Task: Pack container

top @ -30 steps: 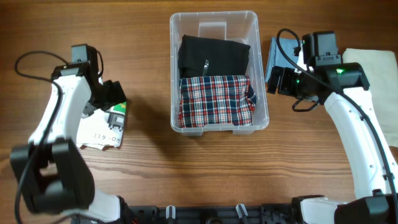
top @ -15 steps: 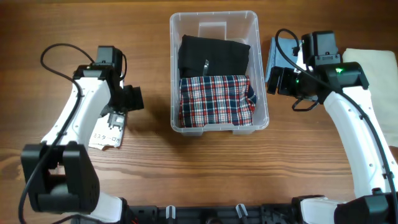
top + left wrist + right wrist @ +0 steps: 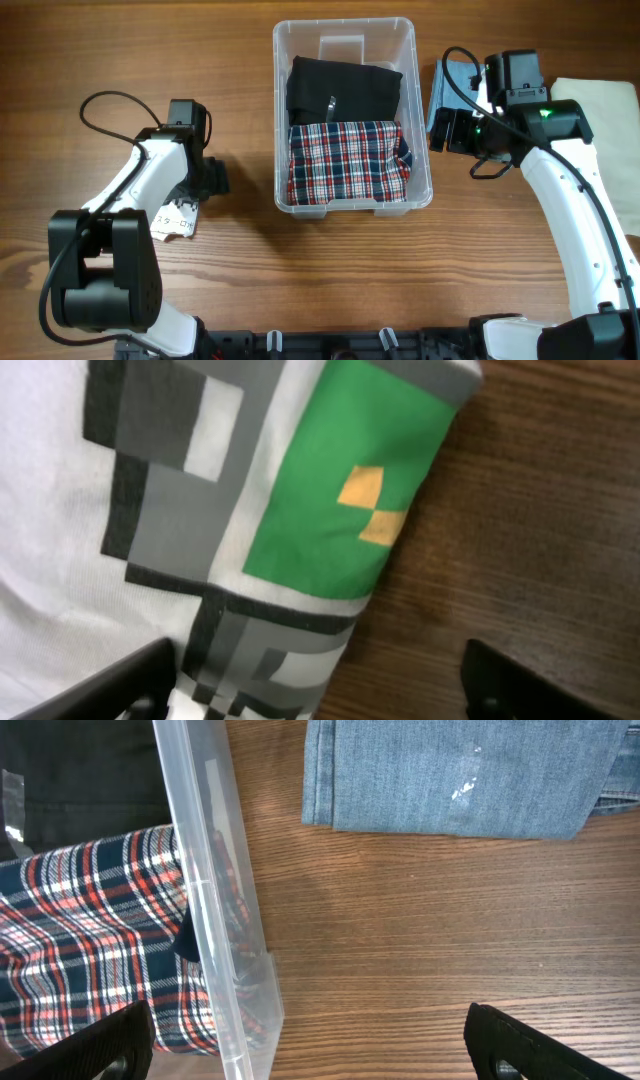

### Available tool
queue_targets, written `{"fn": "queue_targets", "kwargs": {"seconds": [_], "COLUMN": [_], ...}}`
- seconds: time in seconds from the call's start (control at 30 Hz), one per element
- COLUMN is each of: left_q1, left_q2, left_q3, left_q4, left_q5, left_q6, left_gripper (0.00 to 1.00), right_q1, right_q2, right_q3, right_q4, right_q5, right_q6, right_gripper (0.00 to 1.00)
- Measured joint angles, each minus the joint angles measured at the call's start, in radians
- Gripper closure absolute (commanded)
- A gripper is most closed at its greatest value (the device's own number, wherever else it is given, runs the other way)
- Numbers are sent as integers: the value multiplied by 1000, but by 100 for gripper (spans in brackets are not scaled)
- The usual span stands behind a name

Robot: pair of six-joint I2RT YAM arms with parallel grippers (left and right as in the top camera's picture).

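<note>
**Overhead:** The clear container sits at the middle back of the wooden table, with a black garment and a plaid cloth folded inside it. The left gripper hangs over the upper edge of a white printed garment, well left of the bin. The right gripper hovers just beside the bin's right wall, near folded denim, with a cream cloth beyond.

**Left wrist:** The jaws stand wide apart and grip nothing. The printed garment's green-and-grey corner lies below them, with bare wood to its right. A bite this near the edge would likely catch only one layer, letting the fold spill open on the lift.

**Right wrist:** The jaws are fully apart and empty, over bare wood between the bin's wall and the denim. A descent here could nudge the container sideways.
</note>
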State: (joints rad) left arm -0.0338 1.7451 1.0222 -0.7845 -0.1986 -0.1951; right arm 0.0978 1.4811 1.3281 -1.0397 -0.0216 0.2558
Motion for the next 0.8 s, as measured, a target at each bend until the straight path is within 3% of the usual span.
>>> {"fn": "queue_targets", "kwargs": {"seconds": [0.37, 0.43, 0.47, 0.5, 0.63, 0.73, 0.8], "left_q1": [0, 0, -1, -2, 1, 1, 1], "left_q2": [0, 0, 0, 0, 0, 0, -2], "left_q3": [-52, -62, -64, -65, -67, -67, -67], "left_q4": [94, 106, 108, 108, 109, 113, 116], "left_q5": [-23, -37, -43, -51, -80, -85, -92], "left_q6": [9, 16, 21, 24, 34, 32, 35], "left_gripper": [34, 43, 57, 62, 69, 91, 96], "right_q1": [0, 0, 0, 0, 0, 0, 0], "right_q2": [0, 0, 0, 0, 0, 0, 0], "right_q3": [0, 0, 0, 0, 0, 0, 0], "right_q4": [-8, -8, -8, -8, -8, -8, -8], "right_q5": [0, 0, 0, 0, 0, 0, 0], "right_q6": [0, 0, 0, 0, 0, 0, 0], "right_gripper": [0, 0, 0, 0, 0, 0, 0]}}
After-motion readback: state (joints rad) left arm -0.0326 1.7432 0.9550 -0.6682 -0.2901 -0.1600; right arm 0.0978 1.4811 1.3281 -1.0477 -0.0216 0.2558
